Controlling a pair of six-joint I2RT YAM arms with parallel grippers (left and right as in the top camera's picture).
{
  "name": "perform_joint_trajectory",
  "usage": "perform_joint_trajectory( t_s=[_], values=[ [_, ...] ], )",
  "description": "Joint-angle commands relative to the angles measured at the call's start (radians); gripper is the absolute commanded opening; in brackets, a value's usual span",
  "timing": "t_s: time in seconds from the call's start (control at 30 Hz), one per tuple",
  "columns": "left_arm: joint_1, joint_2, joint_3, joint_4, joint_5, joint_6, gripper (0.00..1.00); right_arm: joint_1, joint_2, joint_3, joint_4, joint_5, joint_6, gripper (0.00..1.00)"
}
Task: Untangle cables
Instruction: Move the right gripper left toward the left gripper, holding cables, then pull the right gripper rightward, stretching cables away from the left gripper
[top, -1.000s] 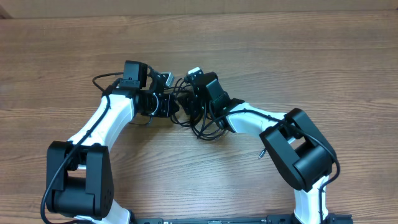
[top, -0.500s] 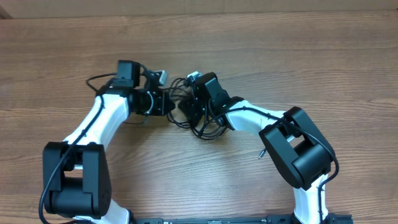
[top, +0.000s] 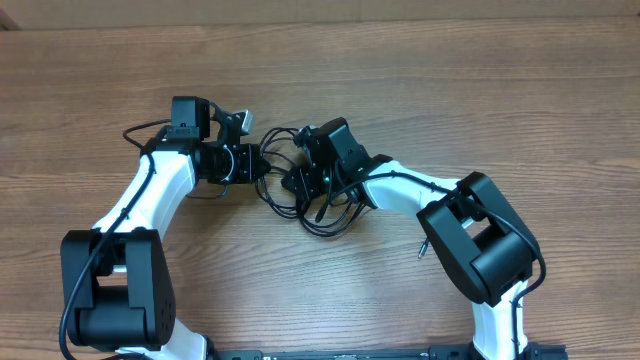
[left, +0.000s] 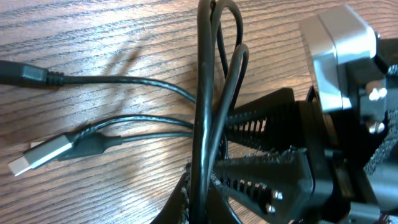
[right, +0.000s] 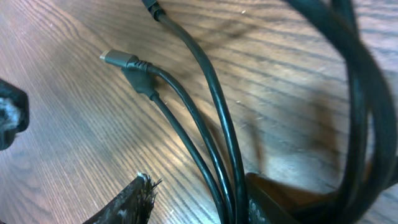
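The cables (top: 318, 212) are thin black cords in a tangle on the wooden table between my two grippers. My left gripper (top: 258, 165) is shut on a bundle of cable strands (left: 203, 93), which run up between its fingers (left: 202, 183). A silver-tipped plug (left: 36, 159) and a dark plug (left: 25, 73) lie loose to the left. My right gripper (top: 294, 182) is open. Three cable strands (right: 205, 87) pass between its jaws (right: 199, 182), against the right finger. A small plug (right: 118, 60) lies on the wood ahead. The right gripper's body also shows in the left wrist view (left: 280, 162).
The wooden table (top: 480, 90) stretches wide behind and to both sides. A thicker black wire (top: 140, 130) loops off the left arm. A small pale object (top: 422, 247) sits beside the right arm's base link. The table's far edge runs along the top.
My left gripper has moved left and slightly back, drawing cable strands with it. The tangle has stretched leftward. The right gripper has shifted a little back.
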Motion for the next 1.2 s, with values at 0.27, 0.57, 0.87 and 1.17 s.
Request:
perform_joint_trajectory(
  t_s=[0.27,0.57,0.87,1.17],
  values=[
    [-0.001,0.000,-0.005,0.010,0.012,-0.028,0.04,0.064,-0.017,-0.018,-0.027,0.178,-0.034,0.43],
    [-0.001,0.000,-0.005,0.009,0.012,-0.044,0.04,0.161,-0.003,-0.017,-0.003,0.315,-0.132,0.46],
    [0.000,0.000,-0.005,0.000,0.011,-0.043,0.04,0.123,-0.050,-0.017,-0.024,0.314,-0.063,0.04],
    [-0.001,0.000,-0.005,0.000,0.008,-0.048,0.04,0.086,-0.132,-0.017,-0.085,0.171,0.001,0.04]
  ],
)
